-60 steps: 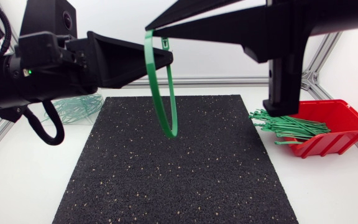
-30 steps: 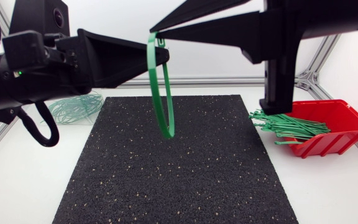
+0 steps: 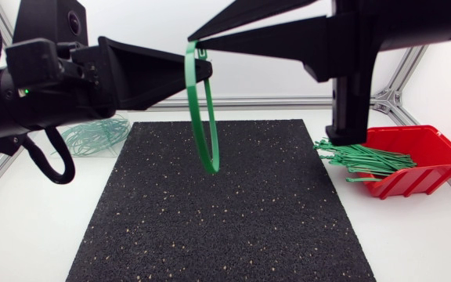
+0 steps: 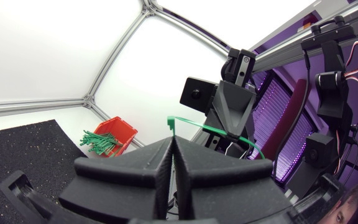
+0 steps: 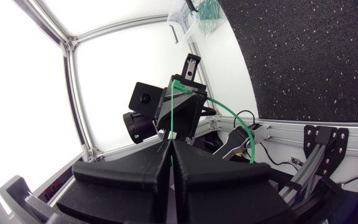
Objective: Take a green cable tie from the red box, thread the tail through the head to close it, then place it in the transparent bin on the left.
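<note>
A green cable tie (image 3: pixel 197 125) hangs as a narrow loop high above the black mat (image 3: pixel 225 211). My left gripper (image 3: pixel 208 70) comes in from the left, shut on the tie just below its head (image 3: pixel 207 53). Above it, my right gripper (image 3: pixel 193 37) reaches in from the upper right, shut on the strap at the top of the loop. In the left wrist view the head (image 4: pixel 171 121) pokes out past the shut fingertips (image 4: pixel 166 146). In the right wrist view the strap (image 5: pixel 174 112) runs from my shut gripper (image 5: pixel 169 144) toward the other gripper.
The red box (image 3: pixel 425 153) sits at the right with a bundle of green ties (image 3: pixel 362 160) spilling over its near lip. The transparent bin (image 3: pixel 92 135) at the back left holds several green ties. An aluminium frame (image 3: pixel 288 102) rims the table.
Over the last second my left gripper moved a little to the left with the tie's head, and the loop narrowed slightly. Both grippers have stayed shut on the tie; the last half second shows almost no motion.
</note>
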`<state>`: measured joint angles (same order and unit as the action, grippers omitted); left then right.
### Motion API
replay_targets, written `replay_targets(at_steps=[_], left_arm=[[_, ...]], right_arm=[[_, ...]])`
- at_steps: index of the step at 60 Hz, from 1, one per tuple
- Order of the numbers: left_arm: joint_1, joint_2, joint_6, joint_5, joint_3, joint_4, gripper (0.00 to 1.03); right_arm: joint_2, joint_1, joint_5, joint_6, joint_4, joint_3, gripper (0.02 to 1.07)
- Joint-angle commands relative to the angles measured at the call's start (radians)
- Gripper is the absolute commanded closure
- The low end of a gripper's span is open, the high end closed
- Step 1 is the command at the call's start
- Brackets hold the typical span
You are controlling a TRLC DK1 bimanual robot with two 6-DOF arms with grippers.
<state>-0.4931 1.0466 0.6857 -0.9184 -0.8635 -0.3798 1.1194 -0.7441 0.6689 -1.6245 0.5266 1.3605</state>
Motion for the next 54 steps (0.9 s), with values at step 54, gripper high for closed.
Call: replay_targets(at_steps=[54], left_arm=[[0.001, 0.010, 0.032, -0.011, 0.017, -0.024, 1.00]], right_arm=[[-0.007, 0.012, 0.008, -0.041, -0.040, -0.051, 1.01]])
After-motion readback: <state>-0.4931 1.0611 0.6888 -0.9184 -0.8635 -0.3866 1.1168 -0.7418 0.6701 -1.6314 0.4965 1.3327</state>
